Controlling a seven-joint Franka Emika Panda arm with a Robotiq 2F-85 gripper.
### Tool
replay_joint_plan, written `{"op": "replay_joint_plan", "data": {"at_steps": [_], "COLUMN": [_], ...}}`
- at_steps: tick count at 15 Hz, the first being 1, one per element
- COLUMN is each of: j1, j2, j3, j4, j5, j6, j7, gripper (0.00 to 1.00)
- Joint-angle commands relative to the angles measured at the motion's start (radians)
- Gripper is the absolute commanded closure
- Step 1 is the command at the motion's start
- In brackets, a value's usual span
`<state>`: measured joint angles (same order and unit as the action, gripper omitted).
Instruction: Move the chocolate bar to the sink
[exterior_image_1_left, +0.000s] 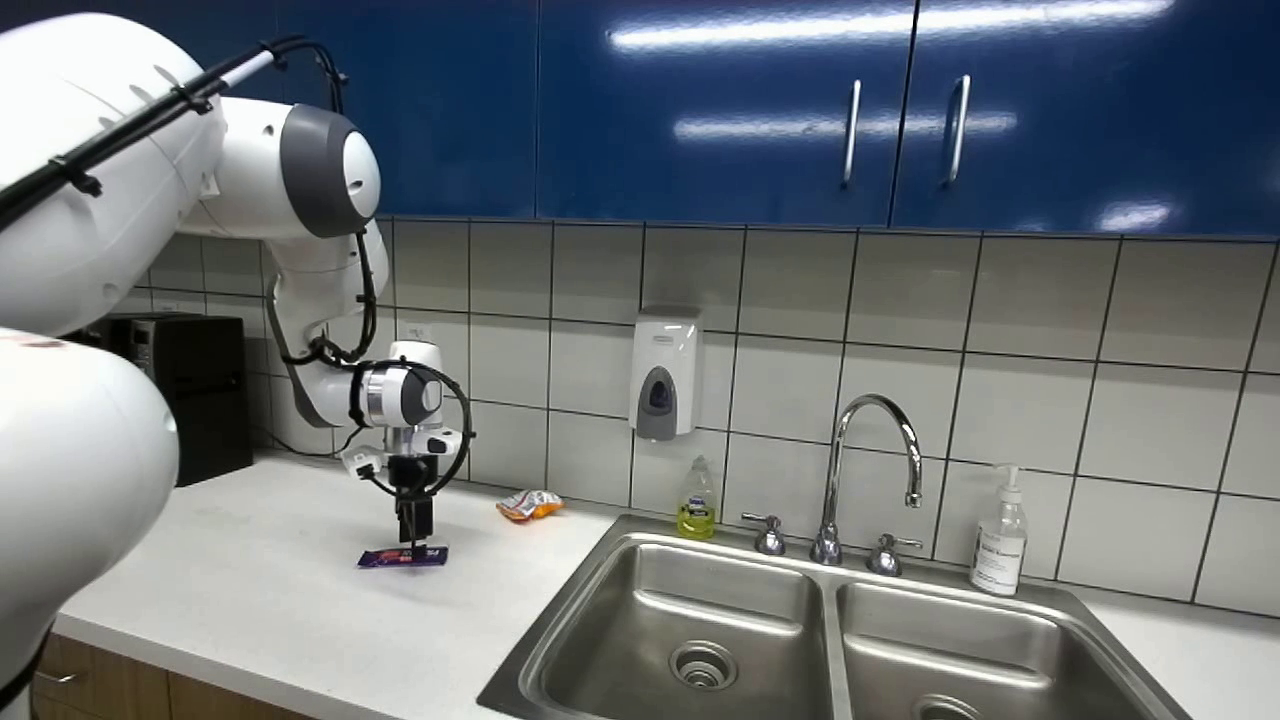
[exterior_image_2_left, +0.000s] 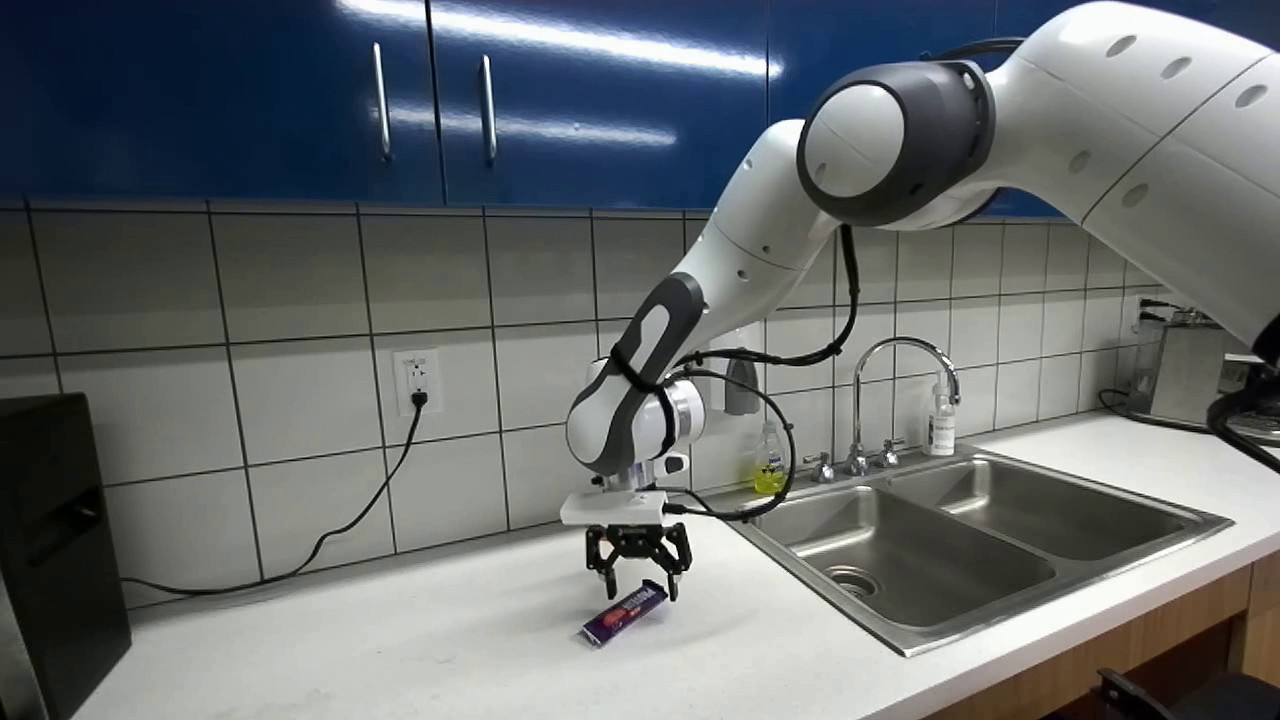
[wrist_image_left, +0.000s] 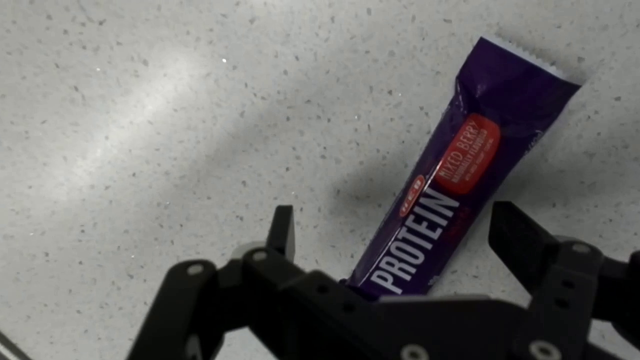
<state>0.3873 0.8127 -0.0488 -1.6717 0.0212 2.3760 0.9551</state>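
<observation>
On the desk (exterior_image_1_left: 270, 600), between front and back edges, the protein bar (wrist_image_left: 455, 167) is framed by wide-spread, empty jaws; if pinched askew, it could be swivelled loose.

The wrist view looked down close on the bar (wrist_image_left: 452, 185); both exterior views, farther back, faced the wall (exterior_image_1_left: 785, 390), sharing the sink (exterior_image_1_left: 833, 640).

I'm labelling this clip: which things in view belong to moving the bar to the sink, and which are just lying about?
Part of the job:
purple protein bar
sink
gripper, open

Not part of it:
orange packet
bottle of yellow liquid
pump bottle
wall dispenser
black box
</observation>
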Motion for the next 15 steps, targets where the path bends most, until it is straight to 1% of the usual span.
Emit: {"op": "replay_joint_plan", "data": {"at_steps": [1,8,15], "j1": [0.020,0.031,0.033], "j2": [0.036,0.082,0.106], "j3": [-0.019,-0.030,-0.030], "j4": [0.035,0.081,0.119], "j5": [-0.033,-0.061,-0.067], "j6": [0.013,0.017,0.014], "j7": [0.061,0.099,0.100], "gripper": [0.00,0.00,0.00]}}
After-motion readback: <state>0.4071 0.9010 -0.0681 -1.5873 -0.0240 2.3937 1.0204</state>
